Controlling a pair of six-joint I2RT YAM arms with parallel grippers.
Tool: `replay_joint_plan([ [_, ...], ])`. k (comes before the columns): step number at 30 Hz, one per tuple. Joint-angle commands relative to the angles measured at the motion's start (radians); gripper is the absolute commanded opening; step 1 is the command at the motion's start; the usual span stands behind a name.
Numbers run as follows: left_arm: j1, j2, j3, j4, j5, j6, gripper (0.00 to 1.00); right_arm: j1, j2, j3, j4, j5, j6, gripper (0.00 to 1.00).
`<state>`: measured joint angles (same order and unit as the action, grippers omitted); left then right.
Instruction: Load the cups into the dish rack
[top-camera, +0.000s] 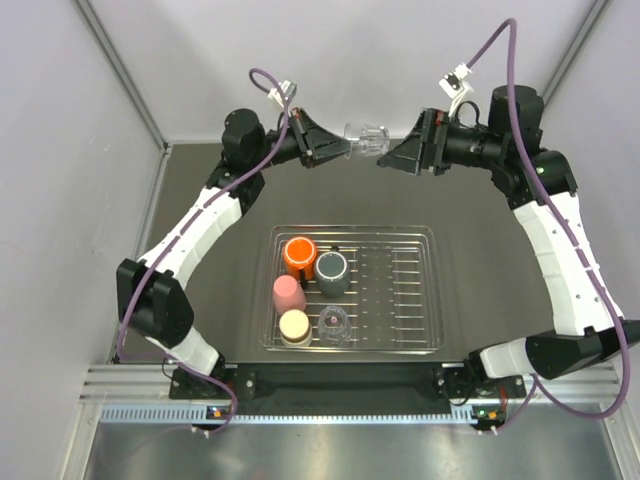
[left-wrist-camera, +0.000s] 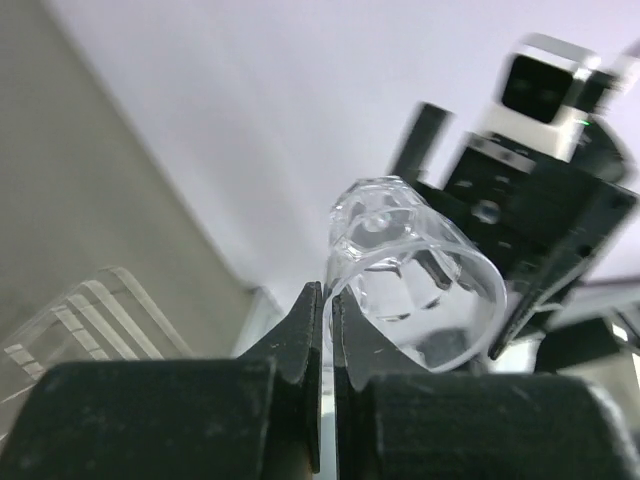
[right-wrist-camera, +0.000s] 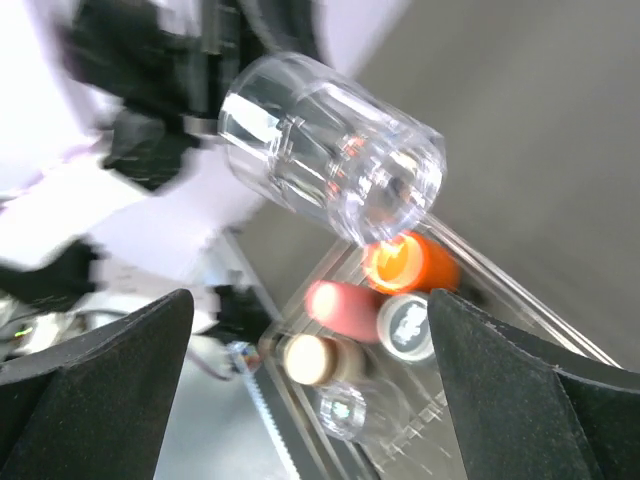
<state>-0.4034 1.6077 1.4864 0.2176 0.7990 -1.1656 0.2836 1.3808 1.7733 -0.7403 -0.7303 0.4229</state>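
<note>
My left gripper (top-camera: 346, 151) is shut on the rim of a clear cup (top-camera: 368, 140) and holds it on its side, high above the back of the table. The wrist view shows the jaws (left-wrist-camera: 328, 300) pinching the cup wall (left-wrist-camera: 410, 270). My right gripper (top-camera: 386, 160) is open and empty, facing the cup's base (right-wrist-camera: 330, 145) from the right without touching it. The silver dish rack (top-camera: 432, 290) lies below. Its left part holds an orange cup (top-camera: 299, 255), a dark grey cup (top-camera: 332, 268), a pink cup (top-camera: 289, 293), a cream cup (top-camera: 294, 325) and a clear cup (top-camera: 335, 323).
The rack's right half (top-camera: 400, 295) shows only bare wires. Grey walls close in the table at the back and both sides. The arms' base rail (top-camera: 340, 385) runs along the near edge. The right arm's wrist camera (left-wrist-camera: 545, 85) sits just beyond the held cup.
</note>
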Motion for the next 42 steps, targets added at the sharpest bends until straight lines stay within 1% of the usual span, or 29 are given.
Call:
replay_joint_plan([
  [1, -0.002, -0.04, -0.037, 0.483, 0.118, -0.253, 0.0, -0.009, -0.038, -0.029, 0.244, -0.253, 0.132, 1.0],
  [2, 0.0, -0.034, -0.043, 0.532, 0.124, -0.32, 0.0, -0.009, -0.039, -0.043, 0.269, -0.268, 0.151, 1.0],
  [4, 0.0, -0.028, -0.058, 0.661, 0.12, -0.377, 0.0, -0.009, -0.035, -0.046, 0.312, -0.282, 0.183, 1.0],
  [5, 0.0, -0.02, -0.072, 0.705, 0.109, -0.432, 0.0, -0.009, -0.032, -0.048, 0.329, -0.294, 0.198, 1.0],
  [7, -0.002, -0.014, -0.084, 0.806, 0.1, -0.482, 0.0, -0.009, -0.02, -0.049, 0.392, -0.31, 0.26, 1.0],
  [8, -0.002, -0.005, -0.09, 0.833, 0.094, -0.527, 0.0, -0.009, -0.014, -0.052, 0.407, -0.313, 0.279, 1.0],
  [10, -0.002, 0.0, -0.1, 0.879, 0.097, -0.56, 0.0, -0.009, 0.003, -0.054, 0.467, -0.326, 0.344, 0.99],
  [13, -0.002, 0.003, -0.107, 0.888, 0.105, -0.579, 0.0, -0.009, 0.003, -0.086, 0.591, -0.348, 0.448, 0.95],
  [15, -0.002, 0.003, -0.109, 0.888, 0.109, -0.58, 0.0, -0.009, 0.004, -0.098, 0.642, -0.348, 0.514, 0.93],
  [19, -0.002, -0.002, -0.115, 0.884, 0.114, -0.579, 0.0, -0.009, -0.006, -0.167, 0.847, -0.336, 0.637, 0.86],
  [20, -0.002, -0.002, -0.115, 0.881, 0.114, -0.579, 0.0, -0.009, -0.008, -0.175, 0.867, -0.331, 0.672, 0.85],
  [23, -0.002, 0.001, -0.107, 0.87, 0.123, -0.574, 0.0, -0.008, -0.005, -0.181, 0.878, -0.31, 0.683, 0.79],
  [27, -0.003, 0.001, -0.104, 0.81, 0.135, -0.542, 0.0, 0.002, -0.003, -0.16, 0.883, -0.291, 0.682, 0.78],
  [30, -0.005, 0.001, -0.103, 0.799, 0.138, -0.534, 0.0, 0.008, 0.003, -0.143, 0.88, -0.278, 0.686, 0.78],
  [36, -0.005, -0.002, -0.097, 0.763, 0.141, -0.516, 0.0, 0.045, 0.018, -0.135, 0.869, -0.267, 0.683, 0.7],
  [39, -0.005, 0.003, -0.092, 0.761, 0.144, -0.516, 0.0, 0.052, 0.018, -0.143, 0.863, -0.256, 0.677, 0.62],
  [40, -0.005, 0.003, -0.091, 0.76, 0.146, -0.516, 0.0, 0.052, 0.021, -0.14, 0.863, -0.256, 0.675, 0.54],
  [42, -0.005, 0.003, -0.089, 0.749, 0.147, -0.511, 0.0, 0.054, 0.027, -0.135, 0.861, -0.261, 0.677, 0.45],
])
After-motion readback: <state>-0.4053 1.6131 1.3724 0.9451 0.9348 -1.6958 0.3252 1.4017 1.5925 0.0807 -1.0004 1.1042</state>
